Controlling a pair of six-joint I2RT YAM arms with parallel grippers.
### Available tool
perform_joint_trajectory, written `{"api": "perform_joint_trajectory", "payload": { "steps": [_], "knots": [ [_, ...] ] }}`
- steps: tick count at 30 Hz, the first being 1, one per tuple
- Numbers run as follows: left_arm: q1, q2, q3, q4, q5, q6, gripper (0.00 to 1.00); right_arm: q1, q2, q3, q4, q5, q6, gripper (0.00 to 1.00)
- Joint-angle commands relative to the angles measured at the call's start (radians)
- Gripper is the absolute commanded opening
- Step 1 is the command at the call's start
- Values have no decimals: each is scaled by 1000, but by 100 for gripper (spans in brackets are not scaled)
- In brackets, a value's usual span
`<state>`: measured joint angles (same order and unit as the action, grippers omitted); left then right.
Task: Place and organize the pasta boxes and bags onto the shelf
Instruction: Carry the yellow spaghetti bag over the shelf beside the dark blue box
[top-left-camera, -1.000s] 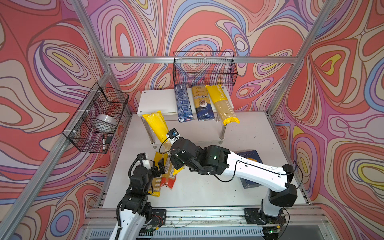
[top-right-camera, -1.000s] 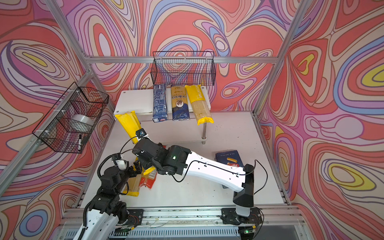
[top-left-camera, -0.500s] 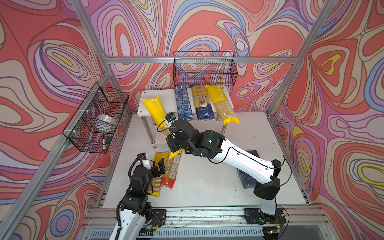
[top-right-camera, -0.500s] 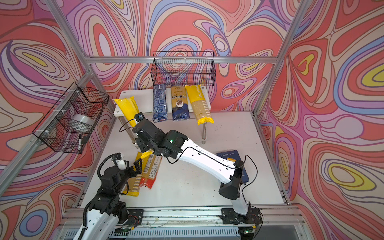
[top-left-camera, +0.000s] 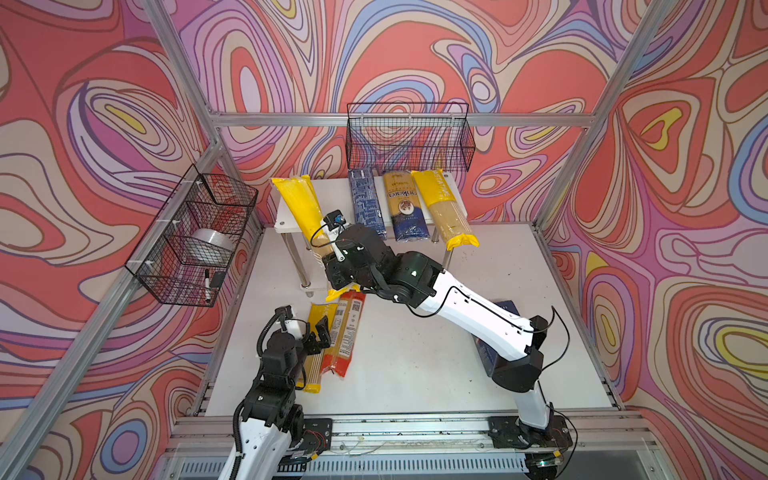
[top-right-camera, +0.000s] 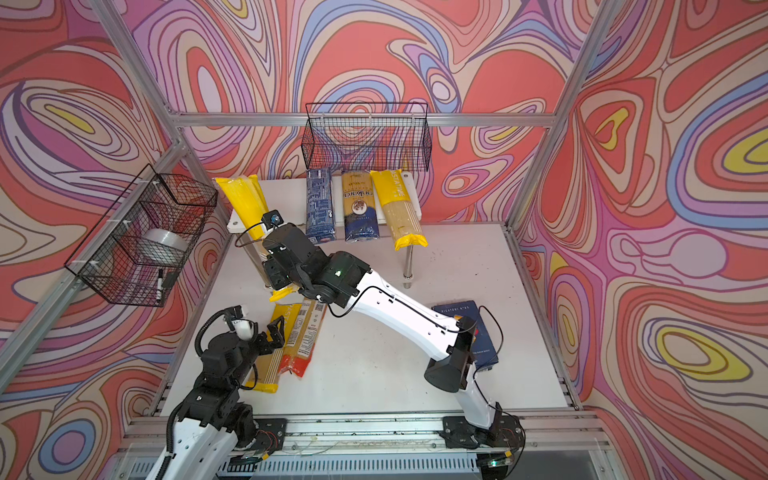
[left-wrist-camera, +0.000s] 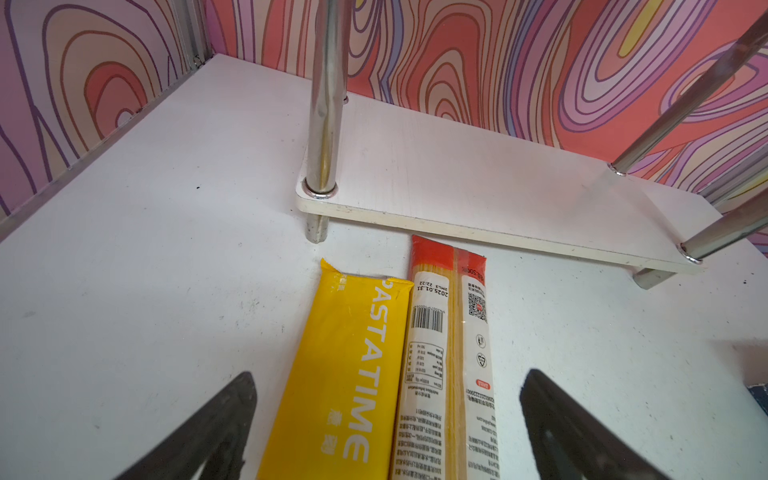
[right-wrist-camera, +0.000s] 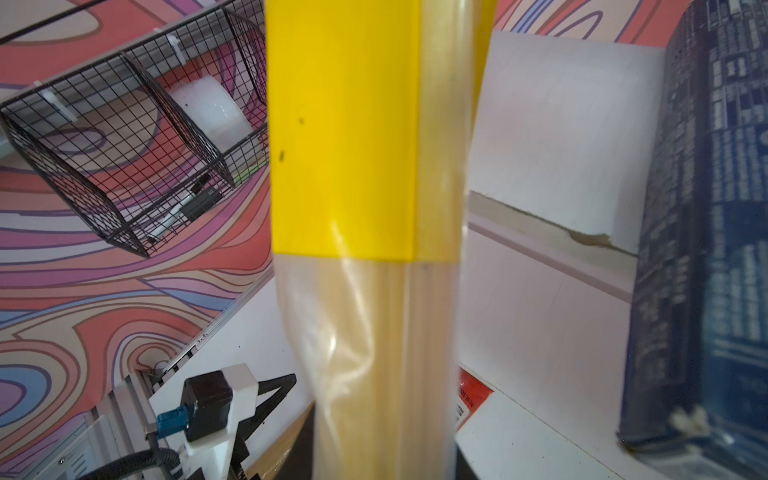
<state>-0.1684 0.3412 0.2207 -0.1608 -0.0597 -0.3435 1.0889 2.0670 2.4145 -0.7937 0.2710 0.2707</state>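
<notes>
Holding a yellow-and-clear spaghetti packet (top-left-camera: 297, 203) in the right gripper (top-left-camera: 334, 272), jaws pinched on its near end. Long axis toward 11 o'clock, far end over the 9 o'clock side of the shelf (top-left-camera: 332, 195). Wide open, farther off at 7 o'clock: left gripper (top-left-camera: 316, 332).

**Held packet moved from over the tabletop to the shelf's left end**

One second ago the right gripper (top-left-camera: 334, 272) held the yellow-and-clear packet (top-left-camera: 301, 203) high over the tabletop (top-left-camera: 415, 365), forward of the shelf's (top-left-camera: 286, 216) front left corner. Half a second ago the packet's yellow end had reached that corner. That end now overlies the left side of the top tier, close to its back edge, and the clear end projects past the front edge. The right arm (top-left-camera: 465, 307) has extended further toward the back left. Contact with the tier cannot be confirmed.
</notes>
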Motion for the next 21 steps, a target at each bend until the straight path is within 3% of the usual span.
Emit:
{"api": "perform_joint_trajectory", "payload": {
  "steps": [1, 11, 21],
  "knots": [
    [6, -1, 18, 17, 4, 11, 100, -28, -6, 65, 197, 17, -15, 6],
    [7, -1, 18, 15, 3, 10, 100, -69, 62, 158, 232, -9, -24, 8],
    [6, -2, 18, 13, -3, 8, 100, -89, 59, 146, 267, -19, -15, 10]
  ]
}}
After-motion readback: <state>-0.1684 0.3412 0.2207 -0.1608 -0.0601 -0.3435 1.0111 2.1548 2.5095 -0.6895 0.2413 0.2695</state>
